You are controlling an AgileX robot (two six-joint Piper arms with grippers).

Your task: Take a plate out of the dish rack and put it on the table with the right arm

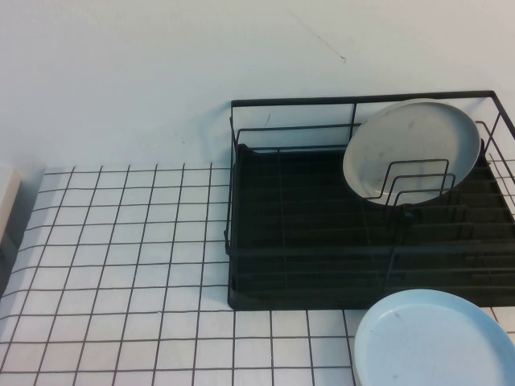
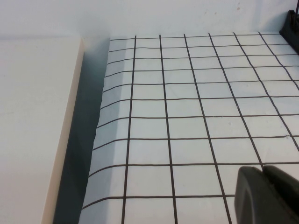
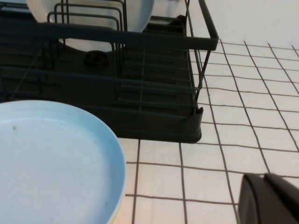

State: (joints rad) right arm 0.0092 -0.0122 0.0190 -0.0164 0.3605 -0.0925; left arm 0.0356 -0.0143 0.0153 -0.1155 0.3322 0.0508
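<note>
The off-white plate (image 1: 410, 145) stands tilted among the upright wire dividers at the back right of the black dish rack (image 1: 298, 225). The right wrist view shows the plate (image 3: 138, 11) and the rack (image 3: 140, 39) too. The rack sits on the white gridded table (image 1: 121, 257). My right gripper (image 3: 264, 176) is shut and empty, low over the table (image 3: 243, 116) off the rack's front corner, apart from the plate. My left gripper (image 2: 262, 169) is shut and empty over the table's left part (image 2: 187, 116). Neither gripper shows in the high view.
A light blue plate (image 1: 434, 342) lies flat on the table just in front of the rack's right part, close to my right gripper (image 3: 51, 163). A pale board (image 2: 32, 121) borders the table's left edge. The rack's corner (image 2: 292, 28) shows far off in the left wrist view.
</note>
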